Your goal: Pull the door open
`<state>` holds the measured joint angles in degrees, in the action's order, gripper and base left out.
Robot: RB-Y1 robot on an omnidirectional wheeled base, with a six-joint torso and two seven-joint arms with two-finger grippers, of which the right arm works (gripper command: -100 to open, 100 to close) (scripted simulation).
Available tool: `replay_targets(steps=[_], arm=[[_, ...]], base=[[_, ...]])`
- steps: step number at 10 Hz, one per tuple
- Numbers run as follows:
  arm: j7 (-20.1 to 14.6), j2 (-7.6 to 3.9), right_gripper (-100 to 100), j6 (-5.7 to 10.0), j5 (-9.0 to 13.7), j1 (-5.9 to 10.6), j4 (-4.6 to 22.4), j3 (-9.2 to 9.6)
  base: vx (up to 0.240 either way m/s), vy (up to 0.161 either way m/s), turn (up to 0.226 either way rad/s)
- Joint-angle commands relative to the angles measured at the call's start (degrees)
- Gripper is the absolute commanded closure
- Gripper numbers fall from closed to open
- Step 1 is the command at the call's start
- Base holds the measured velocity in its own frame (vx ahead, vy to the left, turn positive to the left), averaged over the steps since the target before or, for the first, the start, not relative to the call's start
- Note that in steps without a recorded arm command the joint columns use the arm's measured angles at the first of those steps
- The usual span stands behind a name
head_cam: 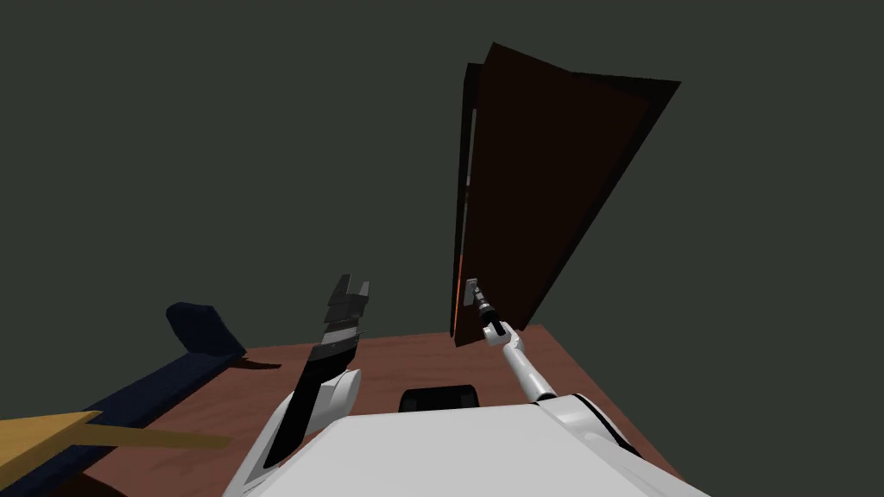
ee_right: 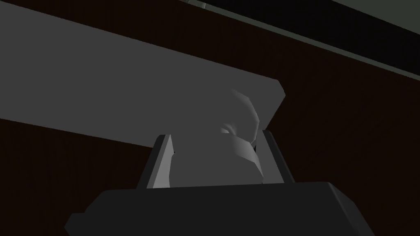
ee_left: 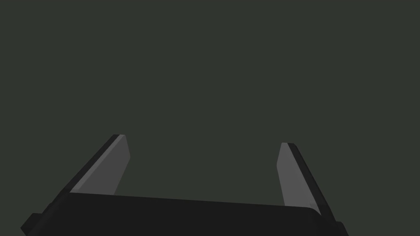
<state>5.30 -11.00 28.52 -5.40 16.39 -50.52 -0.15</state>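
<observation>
R pincer (ee_right: 215, 137) is clenched on the grey handle (ee_right: 135, 82) of the dark brown door (head_cam: 552, 173). The door is a bit ajar, right in front of me. I think I should pull slow & follow the door's swing, so the grip won't slip. L pincer (ee_left: 203, 141) hangs released, off to the side.

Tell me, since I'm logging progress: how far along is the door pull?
Done: the right gripper is shut on the grey door handle, and the dark brown door looks slightly ajar, a thin gap showing at its handle-side edge. In hand: the pull. Left: swinging it wide open. The left gripper hangs open, idle.
</observation>
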Motion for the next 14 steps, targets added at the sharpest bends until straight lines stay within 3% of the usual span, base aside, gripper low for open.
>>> replay_targets(steps=[1,4,6,9,10,11,13,14], arm=[[-2.9,0.22,100,0.31,2.7,0.51,0.1,0.75],[-6.3,-0.02,100,0.23,4.7,0.54,0.2,0.90],[-10.0,-0.50,100,0.08,8.5,0.61,0.4,1.20],[-13.4,-0.73,100,0.00,10.5,0.65,0.5,1.35],[-15.5,-0.97,100,-0.08,12.4,0.68,0.6,1.50],[-15.8,-0.97,100,-0.08,12.4,0.68,0.6,1.50],[-19.6,-1.45,100,-0.23,16.3,0.75,0.8,1.80],[-20.5,-1.45,100,-0.23,16.3,0.75,0.8,1.80]], base=[[-0.075,-0.061,0.216],[-0.054,-0.038,0.093],[-0.061,-0.045,0.164],[-0.049,-0.038,0.094],[-0.047,-0.031,0.088],[-0.038,-0.027,0.085],[-0.058,-0.044,0.155],[-0.057,-0.042,0.089]])
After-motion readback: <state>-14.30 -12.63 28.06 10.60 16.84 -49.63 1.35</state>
